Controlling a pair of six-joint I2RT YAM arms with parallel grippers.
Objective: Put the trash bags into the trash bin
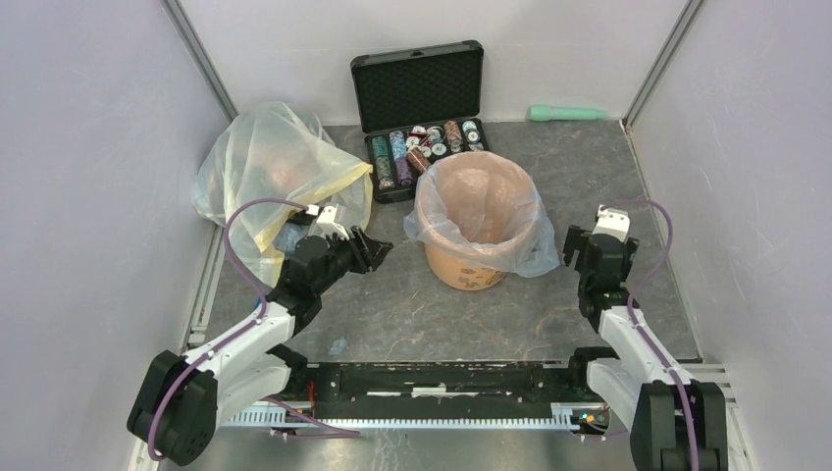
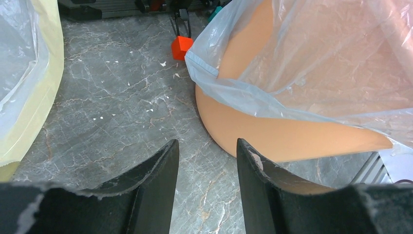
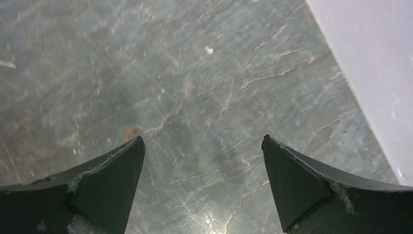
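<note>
Pale blue trash bag (image 1: 480,199) lines the trash bin (image 1: 467,272), hem draped outside the rim. Left gripper (image 2: 207,146) is half-open and empty, with the bin just ahead-right. Right gripper (image 3: 202,141) is spread wide and empty (facing bare table (image 3: 195,73)) at the bin's other flank, about equally near.

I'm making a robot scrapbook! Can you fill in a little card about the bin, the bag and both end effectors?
bin: orange bucket, upright
bag: pale blue bag lining the bucket, draped over its rim
left end effector: open, empty, beside the bucket
right end effector: wide open, empty, above bare table
also there: big yellow bag; black case
</note>
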